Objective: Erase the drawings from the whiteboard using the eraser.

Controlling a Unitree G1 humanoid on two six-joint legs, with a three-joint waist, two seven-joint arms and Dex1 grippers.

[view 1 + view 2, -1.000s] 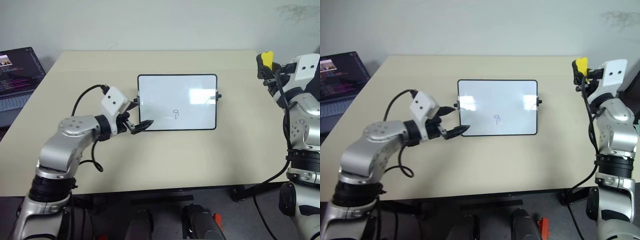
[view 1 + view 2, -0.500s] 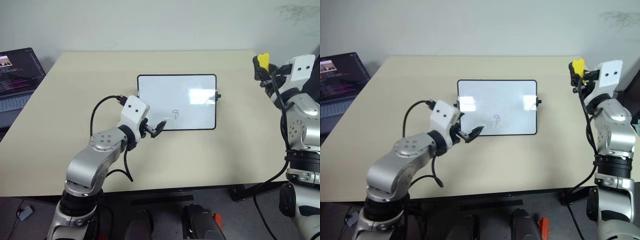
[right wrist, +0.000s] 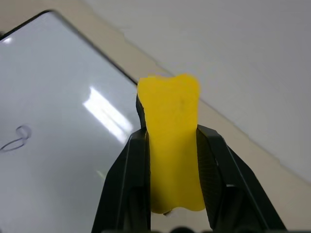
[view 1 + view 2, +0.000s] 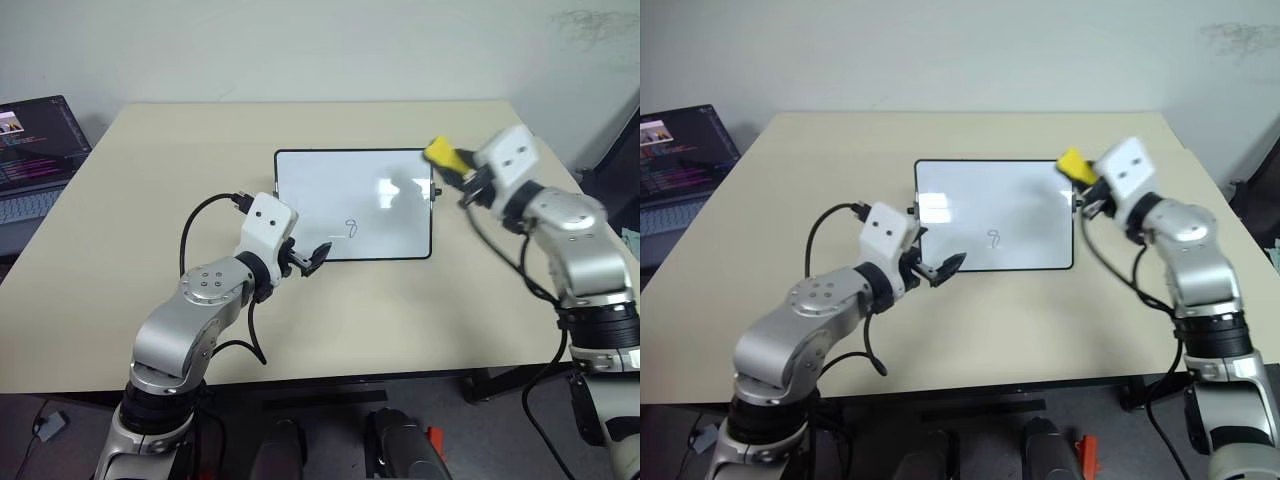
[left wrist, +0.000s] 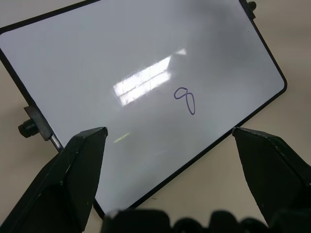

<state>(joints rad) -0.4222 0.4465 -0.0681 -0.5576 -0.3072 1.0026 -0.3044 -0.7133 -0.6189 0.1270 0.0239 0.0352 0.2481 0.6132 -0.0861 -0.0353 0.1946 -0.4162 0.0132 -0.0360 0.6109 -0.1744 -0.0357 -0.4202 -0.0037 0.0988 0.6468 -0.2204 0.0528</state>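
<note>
Since the earlier frame, R gripper [image 4: 1087, 187], clamped on the eraser [image 4: 1074, 163], swung in from beside the table to the whiteboard's [image 4: 1040, 185] far R corner, so the drawing [image 4: 994, 238] lies down-left of it, nearer the spread, empty L gripper [image 4: 943, 269].

Head pair: high above the near table [image 4: 330, 330] edge, facing forward and down; the two views sit slightly apart sideways and share nearly everything, from the laptop [image 4: 35, 150] to the whiteboard [image 4: 353, 204] and both arms.
Left wrist: close over the board's near part, looking along the left gripper [image 5: 167, 141] at the scribble [image 5: 185, 99].
Right wrist: close, looking past the eraser [image 3: 172, 145] in the right gripper [image 3: 172, 170] at the board's corner, table and wall.
Shared by all: the board and its scribble.
</note>
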